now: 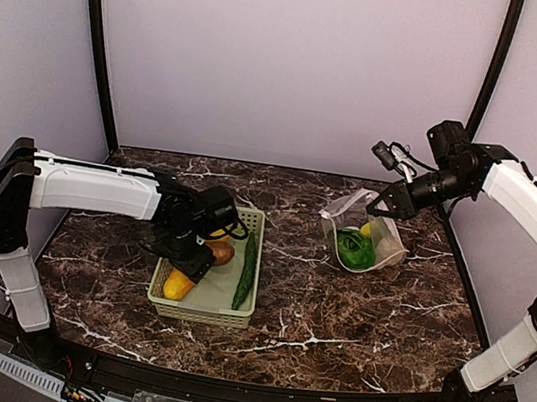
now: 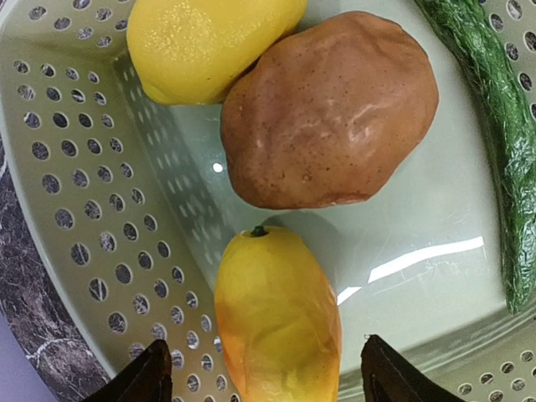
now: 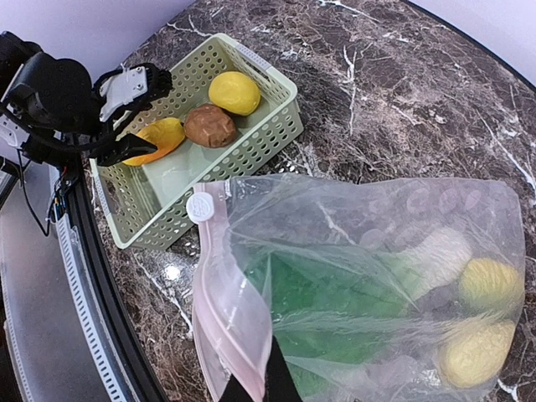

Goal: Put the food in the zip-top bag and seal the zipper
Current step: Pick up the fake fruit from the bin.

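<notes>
We see the left gripper (image 2: 268, 373) open over the near left of the basket (image 2: 75, 167), jaws either side of the orange-yellow fruit (image 2: 276, 318). At the far right, the right gripper (image 1: 387, 203) pinches the zipper (image 3: 219, 310) of the zip-top bag (image 1: 364, 238), which holds bok choy (image 3: 310, 293).

Your top camera looks down from high behind the near edge of the table (image 1: 353, 315), facing the far wall (image 1: 289, 63), far enough to take in the basket (image 1: 201, 314) and the bag (image 1: 360, 230). Your left wrist camera points straight down into the basket from very close, the potato (image 2: 331, 109) filling much of its view. Your right wrist camera sits just above the bag, looking across the table to that same basket and potato, which all three views share.
</notes>
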Controlling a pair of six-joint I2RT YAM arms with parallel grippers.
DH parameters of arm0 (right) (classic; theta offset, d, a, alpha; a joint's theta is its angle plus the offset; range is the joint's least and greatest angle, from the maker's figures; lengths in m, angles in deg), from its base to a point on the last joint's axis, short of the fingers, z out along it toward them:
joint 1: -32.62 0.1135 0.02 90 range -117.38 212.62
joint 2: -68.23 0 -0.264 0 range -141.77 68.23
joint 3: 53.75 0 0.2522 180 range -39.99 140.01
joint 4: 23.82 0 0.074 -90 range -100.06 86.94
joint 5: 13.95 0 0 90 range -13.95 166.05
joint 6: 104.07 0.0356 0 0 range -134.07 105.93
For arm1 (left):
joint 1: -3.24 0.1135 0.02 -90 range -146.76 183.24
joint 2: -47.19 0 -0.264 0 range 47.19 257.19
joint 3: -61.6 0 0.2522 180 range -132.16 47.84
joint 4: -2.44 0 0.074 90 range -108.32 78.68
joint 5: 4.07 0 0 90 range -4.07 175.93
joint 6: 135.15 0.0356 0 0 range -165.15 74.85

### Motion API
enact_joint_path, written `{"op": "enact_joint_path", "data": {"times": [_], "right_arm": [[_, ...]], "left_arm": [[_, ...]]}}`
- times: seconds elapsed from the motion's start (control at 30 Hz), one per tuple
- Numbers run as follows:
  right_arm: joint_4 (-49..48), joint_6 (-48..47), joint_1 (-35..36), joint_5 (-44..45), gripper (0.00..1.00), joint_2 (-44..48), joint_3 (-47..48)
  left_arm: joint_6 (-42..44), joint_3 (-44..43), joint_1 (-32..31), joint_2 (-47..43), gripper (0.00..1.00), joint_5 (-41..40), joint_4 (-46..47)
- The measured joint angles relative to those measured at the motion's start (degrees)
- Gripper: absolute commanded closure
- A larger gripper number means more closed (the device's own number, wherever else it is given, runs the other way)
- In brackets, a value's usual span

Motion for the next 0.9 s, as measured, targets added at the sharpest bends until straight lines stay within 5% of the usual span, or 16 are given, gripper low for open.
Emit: {"op": "enact_joint_path", "data": {"times": [0.53, 0.9], "right_arm": [[-0.7, -0.2, 0.0, -0.2, 1.0, 0.0, -1.2], [-0.8, -0.2, 0.0, -0.2, 1.0, 0.0, -1.2]], "left_arm": [[0.6, -4.7, 0.3, 8.7, 0.37, 0.7, -2.4], [0.2, -6.6, 0.3, 9.9, 0.62, 0.6, -5.2]]}}
